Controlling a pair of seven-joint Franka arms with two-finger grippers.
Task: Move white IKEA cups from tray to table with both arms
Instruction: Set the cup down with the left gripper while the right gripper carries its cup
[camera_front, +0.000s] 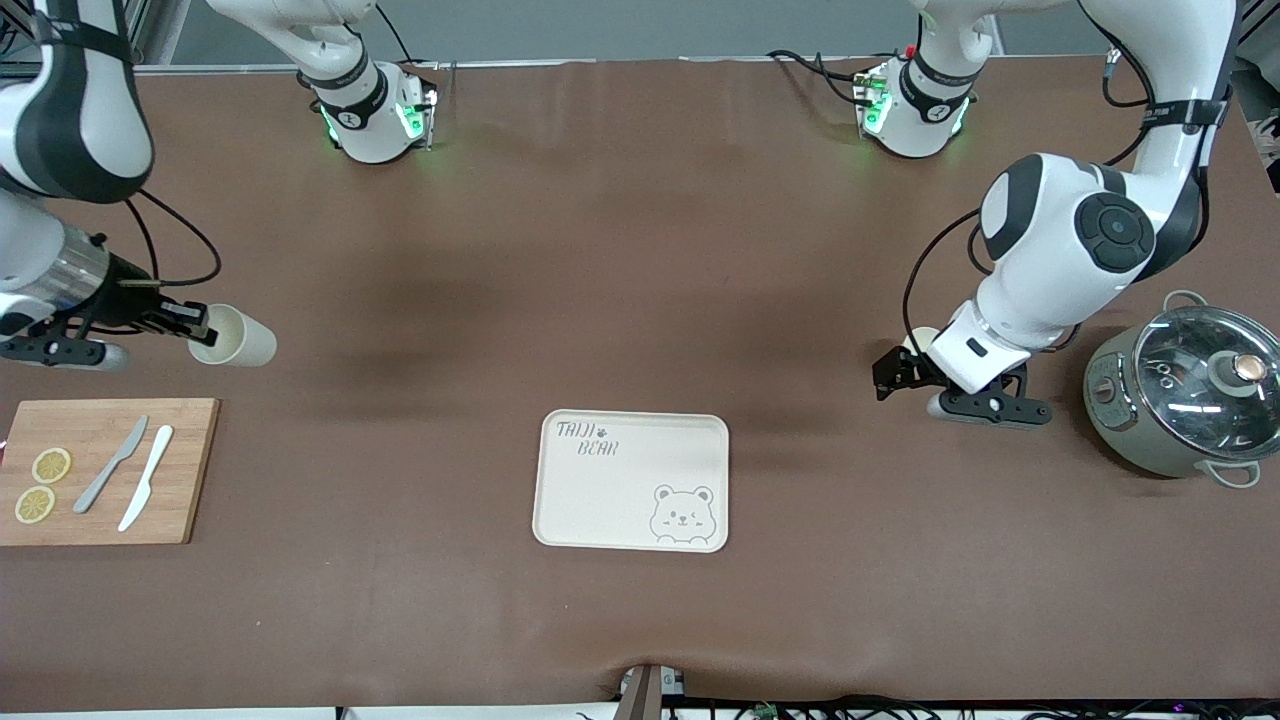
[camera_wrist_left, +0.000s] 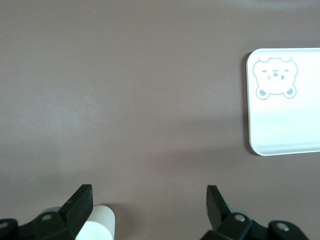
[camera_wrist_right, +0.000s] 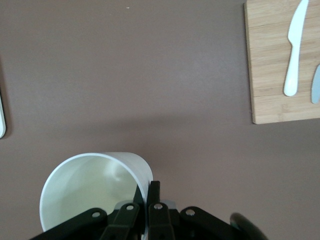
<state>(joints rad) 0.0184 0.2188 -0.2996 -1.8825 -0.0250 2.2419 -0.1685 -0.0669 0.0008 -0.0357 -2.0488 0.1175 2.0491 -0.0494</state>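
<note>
One white cup (camera_front: 238, 337) is held by its rim in my right gripper (camera_front: 190, 322), which is shut on it. The cup is tipped with its mouth toward the gripper, over bare table beside the cutting board. In the right wrist view one finger sits inside and one outside the cup's wall (camera_wrist_right: 90, 192), with the gripper (camera_wrist_right: 148, 192) pinched on the rim. The other white cup (camera_front: 921, 340) stands toward the left arm's end, mostly hidden by my left gripper (camera_front: 893, 375). That gripper (camera_wrist_left: 149, 200) is open and empty. The cup (camera_wrist_left: 100, 226) lies outside the jaws, next to one finger (camera_wrist_left: 80, 202).
A cream bear tray (camera_front: 620, 490) lies mid-table, and it also shows in the left wrist view (camera_wrist_left: 285, 125). A wooden cutting board (camera_front: 105, 500) with lemon slices and two knives lies toward the right arm's end. A grey-green lidded pot (camera_front: 1180, 395) stands by the left arm.
</note>
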